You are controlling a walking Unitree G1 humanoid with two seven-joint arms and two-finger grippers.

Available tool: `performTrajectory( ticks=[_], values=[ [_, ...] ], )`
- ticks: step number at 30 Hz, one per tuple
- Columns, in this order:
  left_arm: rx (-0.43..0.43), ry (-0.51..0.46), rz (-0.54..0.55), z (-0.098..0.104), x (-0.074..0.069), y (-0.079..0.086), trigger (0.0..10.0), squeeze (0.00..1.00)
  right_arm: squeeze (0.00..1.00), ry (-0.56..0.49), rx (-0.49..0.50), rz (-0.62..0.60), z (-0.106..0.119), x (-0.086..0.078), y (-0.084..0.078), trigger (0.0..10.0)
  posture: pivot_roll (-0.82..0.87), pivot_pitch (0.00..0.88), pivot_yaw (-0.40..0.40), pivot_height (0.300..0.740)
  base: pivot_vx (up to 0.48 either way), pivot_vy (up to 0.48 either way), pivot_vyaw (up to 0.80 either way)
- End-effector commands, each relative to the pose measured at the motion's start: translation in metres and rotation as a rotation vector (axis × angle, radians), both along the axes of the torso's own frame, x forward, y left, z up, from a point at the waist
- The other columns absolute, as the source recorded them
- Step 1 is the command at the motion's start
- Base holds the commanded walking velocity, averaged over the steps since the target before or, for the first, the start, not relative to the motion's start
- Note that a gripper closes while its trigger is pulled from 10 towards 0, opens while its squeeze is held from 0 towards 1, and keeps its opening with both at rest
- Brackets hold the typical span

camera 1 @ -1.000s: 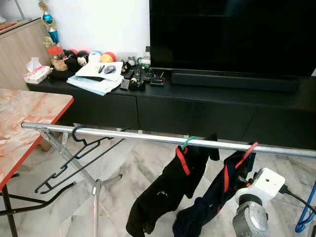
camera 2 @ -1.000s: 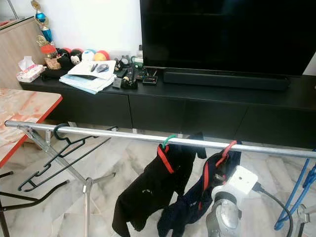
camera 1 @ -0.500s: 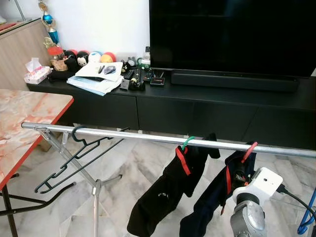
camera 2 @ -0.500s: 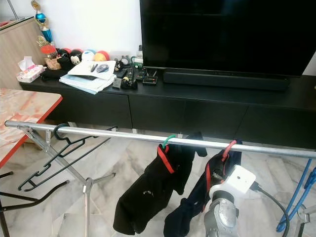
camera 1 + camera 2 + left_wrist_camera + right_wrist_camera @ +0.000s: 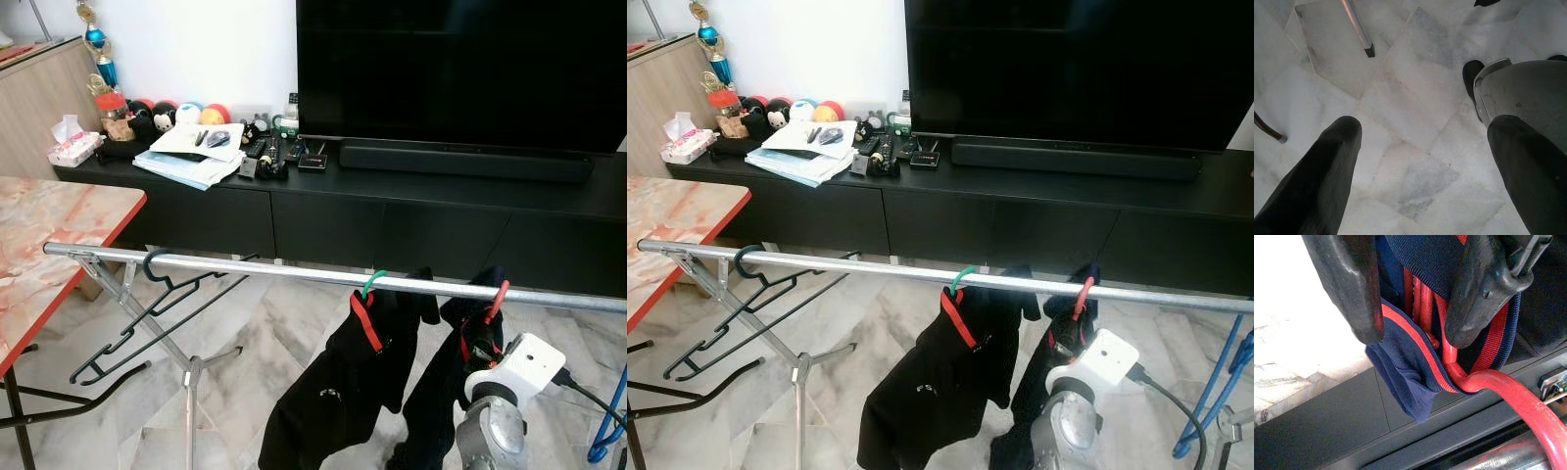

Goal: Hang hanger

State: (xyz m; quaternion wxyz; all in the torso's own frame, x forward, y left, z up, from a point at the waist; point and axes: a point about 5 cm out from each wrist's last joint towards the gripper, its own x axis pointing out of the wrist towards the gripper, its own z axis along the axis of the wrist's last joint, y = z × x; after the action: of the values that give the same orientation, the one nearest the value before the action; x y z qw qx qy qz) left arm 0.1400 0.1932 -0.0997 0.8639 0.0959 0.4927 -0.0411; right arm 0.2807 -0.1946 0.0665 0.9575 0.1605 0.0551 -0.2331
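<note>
A red hanger (image 5: 498, 297) carries a navy garment (image 5: 1415, 377) trimmed with a red stripe, beside a black garment (image 5: 343, 392) with a red-edged collar on a green hook (image 5: 371, 283). The rail (image 5: 255, 266) is shiny silver, an empty hanger (image 5: 147, 308) black, the floor (image 5: 1415, 112) pale grey-veined marble. The counter (image 5: 39, 235) is mottled pink marble edged in red; the jaws are black.

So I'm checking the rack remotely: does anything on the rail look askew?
Yes: the empty black hanger near the rail's left end swings out steeply sideways. The right gripper grips the red hanger with its navy garment.
</note>
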Motion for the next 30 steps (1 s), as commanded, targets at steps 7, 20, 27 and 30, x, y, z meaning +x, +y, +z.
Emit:
performTrajectory(
  ticks=[7, 20, 27, 30],
  values=[
    [-0.005, 0.039, -0.039, -0.003, -0.008, -0.003, 10.0, 0.00, 0.00, 0.075, 0.006, 0.027, -0.013, 0.001, 0.004, 10.0, 0.05, 0.053, 0.062, 0.740, 0.000, 0.000, 0.00],
    [-0.003, 0.033, -0.049, -0.003, -0.007, -0.003, 10.0, 0.00, 0.00, 0.001, -0.020, 0.045, -0.003, 0.005, 0.004, 10.0, 0.05, 0.054, 0.063, 0.740, 0.000, 0.000, 0.00],
    [-0.001, 0.031, -0.052, -0.003, -0.007, -0.003, 10.0, 0.00, 0.00, -0.081, -0.009, 0.061, 0.005, 0.006, 0.008, 10.0, 0.05, 0.053, 0.064, 0.740, 0.000, 0.000, 0.00],
    [0.000, 0.030, -0.053, -0.003, -0.007, -0.003, 10.0, 0.00, 0.00, -0.090, -0.009, 0.065, 0.007, 0.007, 0.008, 10.0, 0.05, 0.053, 0.064, 0.740, 0.000, 0.000, 0.00]
  ],
)
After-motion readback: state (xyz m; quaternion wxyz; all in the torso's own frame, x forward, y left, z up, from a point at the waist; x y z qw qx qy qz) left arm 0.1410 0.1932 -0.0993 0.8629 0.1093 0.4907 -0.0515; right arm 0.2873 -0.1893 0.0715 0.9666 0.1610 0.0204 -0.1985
